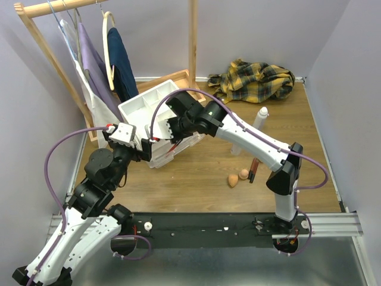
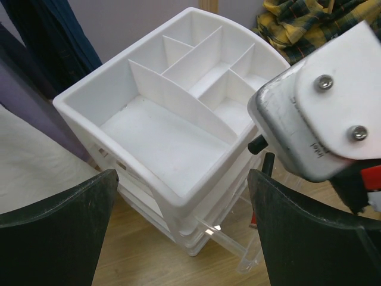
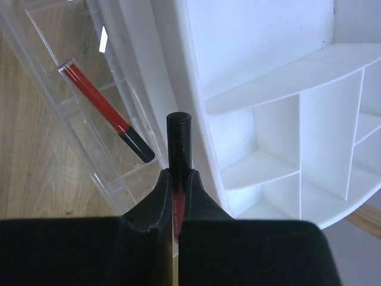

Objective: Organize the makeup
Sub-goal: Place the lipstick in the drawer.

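Observation:
My right gripper (image 3: 178,179) is shut on a dark-red and black stick (image 3: 178,140), holding it over the gap between the white drawer unit (image 3: 280,65) and its pulled-out clear drawer (image 3: 53,65). A second red and black stick (image 3: 106,113) lies in that drawer. In the top view the right gripper (image 1: 174,128) is at the unit's front. My left gripper (image 1: 147,149) is open and empty just left of the drawer; its fingers (image 2: 53,232) frame the unit's corner. Two sticks (image 1: 253,170), two peach sponges (image 1: 233,180) and a white capped bottle (image 1: 261,119) lie to the right.
The white drawer unit (image 1: 149,107) has an open divided top tray (image 2: 172,119). A yellow plaid cloth (image 1: 256,80) lies at the back right. A wooden clothes rack (image 1: 36,36) with hanging garments stands at the back left.

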Tool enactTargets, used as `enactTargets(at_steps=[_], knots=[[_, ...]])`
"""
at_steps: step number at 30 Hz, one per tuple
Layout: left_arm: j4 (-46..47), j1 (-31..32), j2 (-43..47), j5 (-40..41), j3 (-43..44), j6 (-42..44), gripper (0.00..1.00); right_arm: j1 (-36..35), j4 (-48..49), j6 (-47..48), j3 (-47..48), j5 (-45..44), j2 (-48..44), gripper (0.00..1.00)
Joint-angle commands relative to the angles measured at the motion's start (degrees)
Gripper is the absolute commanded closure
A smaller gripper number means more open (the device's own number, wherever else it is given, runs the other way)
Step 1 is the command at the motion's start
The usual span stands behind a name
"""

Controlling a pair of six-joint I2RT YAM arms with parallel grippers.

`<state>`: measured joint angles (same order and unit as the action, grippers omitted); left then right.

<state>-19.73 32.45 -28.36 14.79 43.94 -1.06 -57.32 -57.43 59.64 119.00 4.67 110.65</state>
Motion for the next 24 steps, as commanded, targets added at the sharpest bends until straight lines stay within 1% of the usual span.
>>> enactTargets(at_steps=[1, 3, 4, 6, 7, 8, 10, 17, 20, 21, 22, 24], knots=[[1.88, -0.37, 1.46, 3.14, -0.88, 0.18, 0.01, -0.25, 3.29, 0.92, 0.36, -1.51, 1.67, 0.82], [1.97, -0.37, 1.47, 2.97, -0.79, 0.18, 0.01, -0.25, 3.46, 0.75, 0.01, -1.06, 1.76, 0.72], [1.80, -0.45, 1.55, 2.88, -0.79, 0.18, 0.01, -0.34, 3.38, 0.57, -0.52, -0.54, 1.76, 0.65], [1.80, -0.54, 1.46, 2.53, -0.70, 0.18, 0.01, -0.25, 3.38, 0.31, -0.96, -0.27, 1.59, 0.58], [1.88, -0.54, 1.46, 2.35, -0.70, 0.18, 0.01, -0.25, 3.46, -0.13, -1.57, 0.16, 1.15, 0.52], [1.80, -0.54, 1.46, 2.18, -0.70, 0.09, 0.01, -0.34, 3.46, -0.31, -1.93, 0.43, 1.06, 0.50], [1.88, -0.54, 1.55, 1.83, -0.70, 0.09, 0.01, -0.34, 3.38, -1.27, -2.45, 1.22, 0.62, 0.47], [1.45, -0.54, 1.29, 0.42, -0.61, 0.01, 0.01, -0.25, 1.09, -6.02, -3.07, 5.70, -3.15, 0.44], [1.36, -0.54, 1.55, -0.11, -0.79, -0.08, 0.01, -0.16, 1.00, -7.95, -6.83, 6.85, -7.89, 0.42], [1.44, -0.54, 1.55, -0.20, -0.79, -0.17, 0.01, -0.16, 1.61, -8.39, -10.33, 6.85, -9.30, 0.42], [1.53, -0.54, 1.47, -0.46, -0.79, -0.17, 0.01, -0.07, 2.92, -9.09, -12.63, 6.76, -12.53, 0.41], [1.53, -0.54, 1.55, -0.81, -0.79, -0.17, 0.01, 0.89, 3.81, -9.28, -16.06, 7.02, -15.28, 0.39]])
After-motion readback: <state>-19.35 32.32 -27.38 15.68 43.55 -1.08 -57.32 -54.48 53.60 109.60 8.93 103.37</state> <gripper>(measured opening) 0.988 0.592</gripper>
